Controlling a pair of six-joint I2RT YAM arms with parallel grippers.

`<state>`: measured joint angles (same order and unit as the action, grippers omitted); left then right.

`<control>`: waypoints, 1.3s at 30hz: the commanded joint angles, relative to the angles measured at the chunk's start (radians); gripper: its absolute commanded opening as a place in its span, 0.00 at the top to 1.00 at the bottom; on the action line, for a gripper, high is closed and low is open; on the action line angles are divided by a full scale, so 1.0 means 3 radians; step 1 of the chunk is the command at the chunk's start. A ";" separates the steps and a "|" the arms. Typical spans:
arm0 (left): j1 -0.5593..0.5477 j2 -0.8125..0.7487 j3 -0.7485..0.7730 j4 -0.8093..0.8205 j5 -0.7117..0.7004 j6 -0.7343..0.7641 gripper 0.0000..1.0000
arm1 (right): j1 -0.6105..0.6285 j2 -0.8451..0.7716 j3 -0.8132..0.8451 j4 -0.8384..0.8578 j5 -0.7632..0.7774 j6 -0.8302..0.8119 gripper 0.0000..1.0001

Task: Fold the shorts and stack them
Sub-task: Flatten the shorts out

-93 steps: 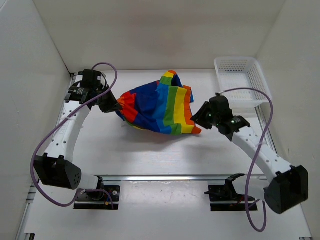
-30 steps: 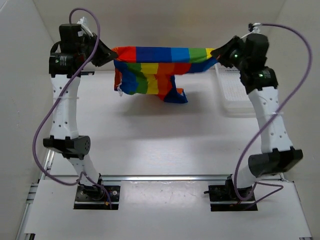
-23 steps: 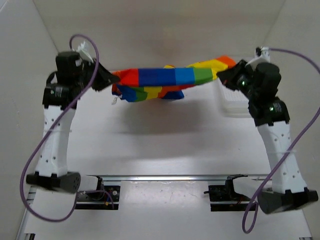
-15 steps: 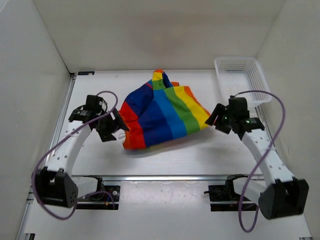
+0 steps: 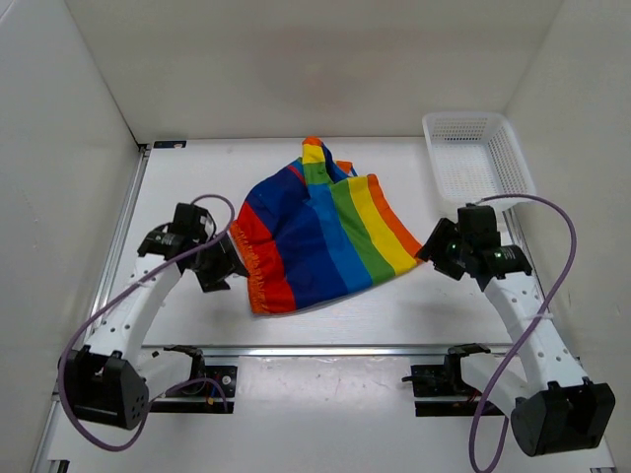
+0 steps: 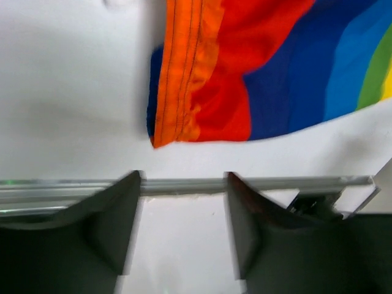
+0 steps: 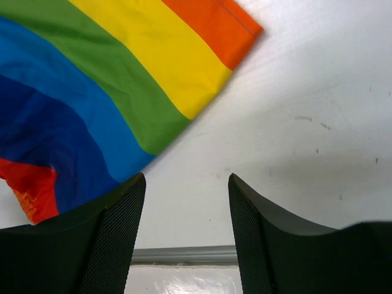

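Note:
The rainbow-striped shorts (image 5: 320, 232) lie spread on the table between the two arms, with a bunched part at the far end. Their orange-hemmed corner (image 6: 184, 92) shows in the left wrist view, their orange and yellow corner (image 7: 184, 55) in the right wrist view. My left gripper (image 5: 237, 258) is at the shorts' left edge, open, with nothing between its fingers (image 6: 116, 220). My right gripper (image 5: 430, 246) is just off the shorts' right corner, open and empty too, its fingers (image 7: 116, 233) above bare table.
A white mesh basket (image 5: 476, 158) stands at the back right, beyond the right arm. A metal rail (image 5: 315, 349) runs along the near edge of the table. White walls close in the back and both sides.
Both arms held the shorts stretched high in the air, then came down and toward the front. Both grippers opened and let go; the shorts now lie on the table.

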<state>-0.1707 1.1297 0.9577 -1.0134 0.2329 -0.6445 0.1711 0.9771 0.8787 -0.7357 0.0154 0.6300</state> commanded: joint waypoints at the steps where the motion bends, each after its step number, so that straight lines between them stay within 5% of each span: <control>1: -0.0197 -0.0186 -0.0450 0.0114 0.0215 -0.0356 0.27 | -0.0008 -0.0102 -0.0269 -0.0161 -0.0056 0.0083 0.39; 6: -0.0412 -0.0085 -0.0794 0.0483 0.0251 -0.0618 0.08 | -0.0008 -0.0102 -0.0536 -0.0069 -0.0194 0.0190 0.38; 8: -0.0413 0.0012 -0.0916 0.0560 0.0251 -0.0618 0.08 | -0.0008 -0.0072 -0.0572 -0.0023 -0.0235 0.0221 0.36; 13: -0.0510 0.0242 -0.1014 0.0790 0.0180 -0.0699 0.28 | -0.0008 0.0056 -0.0572 0.0044 -0.0266 0.0221 0.35; 23: -0.0760 0.0947 -0.0636 0.0990 -0.0096 -0.0797 0.29 | -0.0008 0.0184 -0.0572 0.0167 -0.0338 0.0160 0.30; 26: -0.0832 0.1218 -0.0564 0.1021 -0.0132 -0.0797 0.41 | -0.0039 0.0220 -0.0572 0.0197 -0.0338 0.0160 0.21; 27: -0.0832 0.1270 -0.0564 0.1021 -0.0167 -0.0797 0.49 | -0.0074 0.0260 -0.0572 0.0258 -0.0338 0.0130 0.21; 28: -0.0862 0.1316 -0.0534 0.1021 -0.0203 -0.0797 0.68 | -0.0074 0.0311 -0.0612 0.0299 -0.0338 0.0129 0.21; 31: -0.0863 0.1358 -0.0472 0.1021 -0.0245 -0.0751 0.89 | -0.0232 0.0515 -0.0643 0.0478 -0.0347 0.0088 0.21; 39: -0.0863 0.1123 -0.0161 0.0878 -0.0214 -0.0684 0.89 | -0.0340 0.1047 -0.0679 0.1153 -0.0803 0.0119 0.24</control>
<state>-0.4259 1.5269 0.8608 -0.7383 0.1852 -0.8631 0.0719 1.2610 0.6746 -0.4965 -0.1532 0.6670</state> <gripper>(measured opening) 0.176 0.764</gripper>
